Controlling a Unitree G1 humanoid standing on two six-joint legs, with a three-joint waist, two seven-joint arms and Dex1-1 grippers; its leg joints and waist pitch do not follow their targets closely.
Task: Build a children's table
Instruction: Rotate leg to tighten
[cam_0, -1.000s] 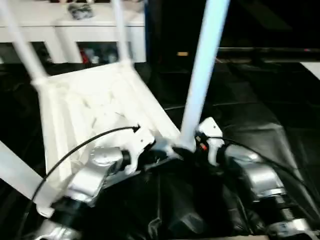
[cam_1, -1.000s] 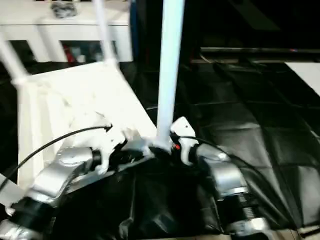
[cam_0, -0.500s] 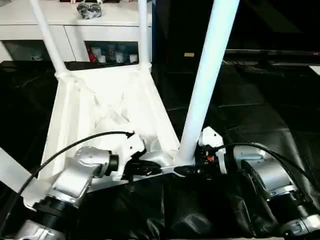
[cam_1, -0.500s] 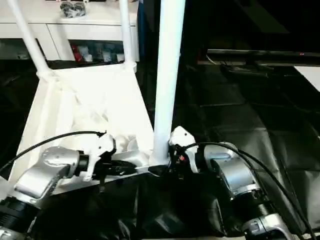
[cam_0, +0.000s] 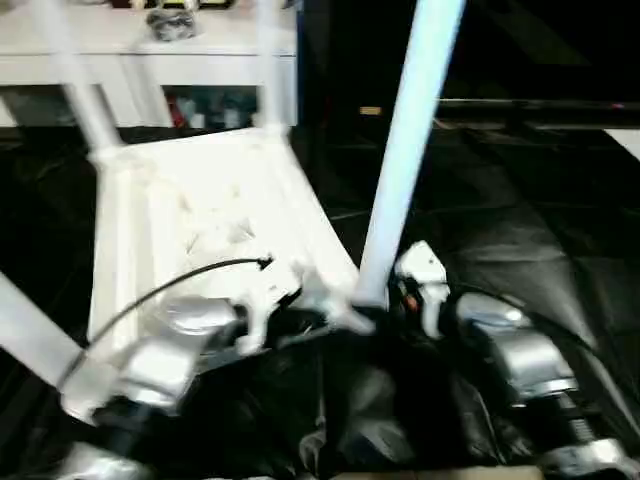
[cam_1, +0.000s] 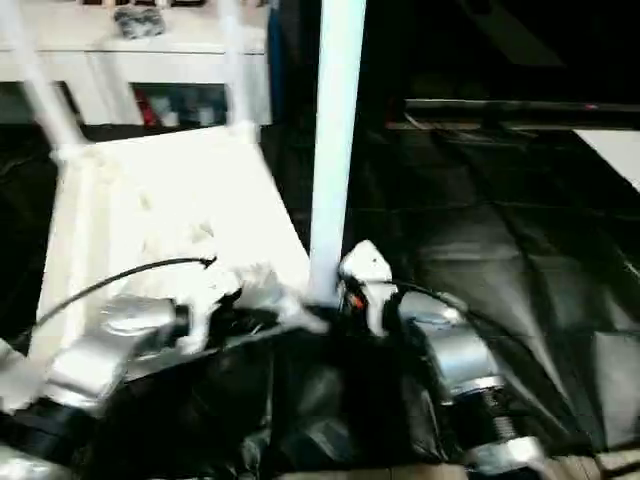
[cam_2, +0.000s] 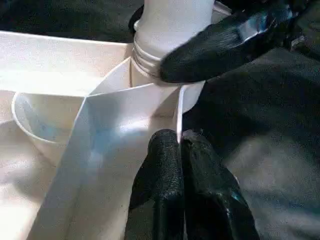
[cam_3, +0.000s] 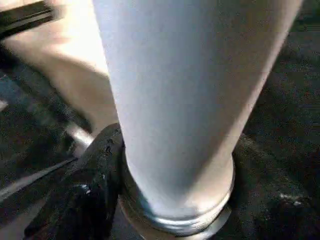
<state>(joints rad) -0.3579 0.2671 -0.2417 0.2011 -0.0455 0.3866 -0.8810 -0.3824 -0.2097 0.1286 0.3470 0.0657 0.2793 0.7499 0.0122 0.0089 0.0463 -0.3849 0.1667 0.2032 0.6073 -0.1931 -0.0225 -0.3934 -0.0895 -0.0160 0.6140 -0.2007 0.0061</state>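
Left gripper (cam_2: 181, 145) is pinched tight on the thin rim of the upturned children's table (cam_0: 190, 215); right gripper (cam_3: 150, 200) sits around the base of the near leg (cam_0: 400, 160), one finger (cam_2: 215, 47) against its threaded collar, though whether it is gripping I cannot tell. Risk: a crooked twist could cross the thread or tip that tall leg. Open black cloth (cam_0: 520, 250) lies right; a white cabinet (cam_0: 150, 50) crowds behind.

Left gripper (cam_2: 181, 150) jaws pinched on table top (cam_2: 60, 65) rim, right gripper's black finger (cam_2: 220, 47) against leg (cam_2: 170, 20) base
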